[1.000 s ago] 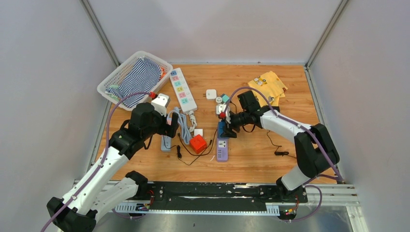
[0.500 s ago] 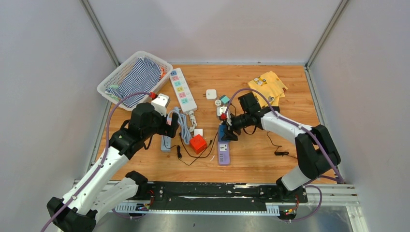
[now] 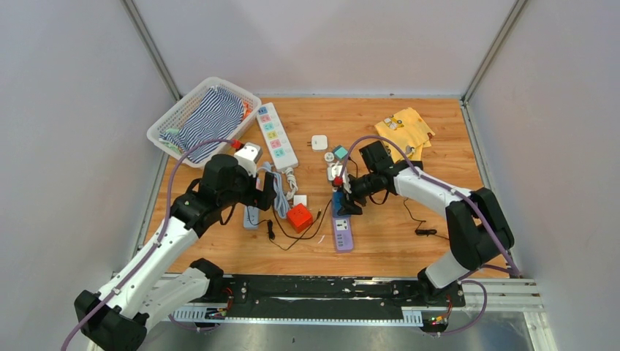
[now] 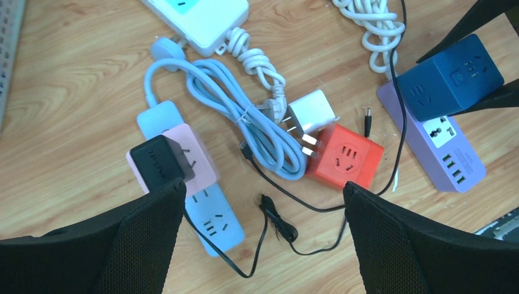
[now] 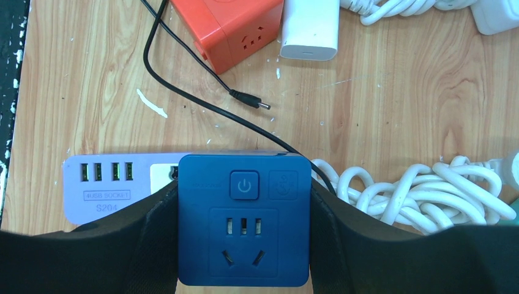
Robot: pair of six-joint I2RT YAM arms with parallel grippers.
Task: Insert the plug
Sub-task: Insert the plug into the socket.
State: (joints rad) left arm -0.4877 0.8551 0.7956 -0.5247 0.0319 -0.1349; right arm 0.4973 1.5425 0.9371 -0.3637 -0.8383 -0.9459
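Observation:
My right gripper [image 5: 243, 236] is shut on a dark blue cube plug [image 5: 243, 226], with its socket face and power button towards the camera. The cube sits over the far end of a purple power strip [image 5: 110, 187] with USB ports. From above, the cube [image 3: 338, 199] stands on the strip [image 3: 341, 232] at the table's middle. In the left wrist view the cube [image 4: 450, 76] and the strip [image 4: 450, 150] lie at the upper right. My left gripper [image 4: 263, 187] is open and empty above a thin black cable [image 4: 278, 223].
A red cube socket [image 4: 346, 156] with a white adapter [image 4: 311, 113] lies between the arms. A light blue strip [image 4: 208, 214] carries a pink cube [image 4: 190, 156] and a black adapter [image 4: 160, 160]. A basket of striped cloth [image 3: 201, 117], a white strip [image 3: 276, 135] and a yellow cloth [image 3: 404, 130] lie farther back.
The purple strip's near end has swung slightly to the right under the blue cube. My left arm has shifted a little to the right.

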